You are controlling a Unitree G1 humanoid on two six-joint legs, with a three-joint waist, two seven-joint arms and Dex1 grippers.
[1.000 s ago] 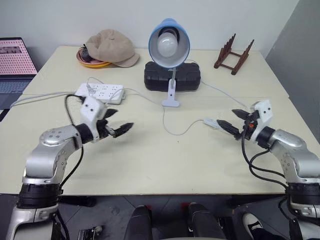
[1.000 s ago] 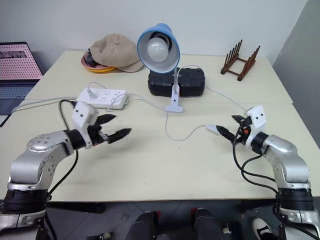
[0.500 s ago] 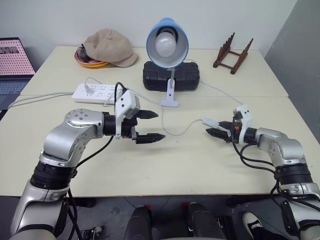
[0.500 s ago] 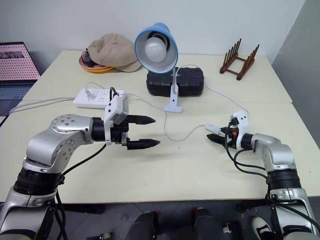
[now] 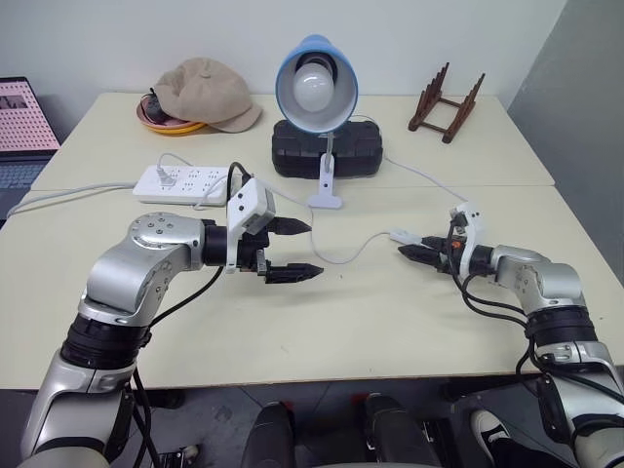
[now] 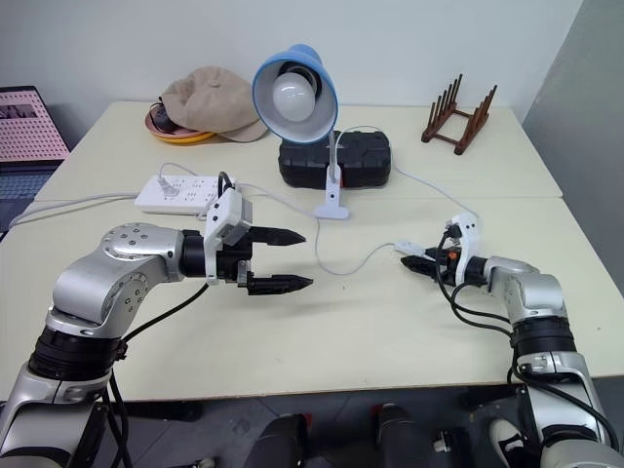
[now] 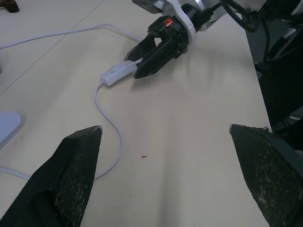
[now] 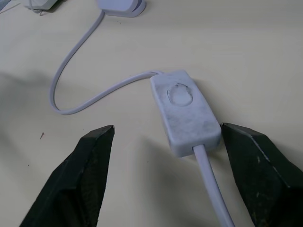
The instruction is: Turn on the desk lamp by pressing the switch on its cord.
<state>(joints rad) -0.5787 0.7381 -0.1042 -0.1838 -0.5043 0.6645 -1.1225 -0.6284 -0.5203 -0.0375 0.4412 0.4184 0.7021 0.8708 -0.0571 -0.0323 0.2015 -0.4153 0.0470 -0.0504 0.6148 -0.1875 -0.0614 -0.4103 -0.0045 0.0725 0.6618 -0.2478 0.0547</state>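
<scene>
The desk lamp (image 5: 317, 83), with a blue shade and a white bulb that looks unlit, stands on its white clip base (image 5: 325, 200) at the table's middle back. Its thin white cord (image 5: 349, 255) loops forward and right to the small white switch (image 8: 186, 111), which lies flat on the table. My right gripper (image 8: 166, 128) is low over the table and open. One finger is on each side of the switch's near end, with a gap only on the left side. My left gripper (image 5: 297, 251) hovers open over the table's middle, pointing right toward the switch and holding nothing.
A white power strip (image 5: 185, 180) lies at the back left with its cable running off to the left. Behind the lamp sits a black case (image 5: 325, 148). A tan cap (image 5: 205, 90) is at the far back left, a wooden rack (image 5: 446, 100) at the back right, and a laptop (image 5: 19, 107) at the left edge.
My left gripper swung right toward the table's middle, then held still. My right gripper came down and forward onto the switch's end, and its fingers narrowed around it.
</scene>
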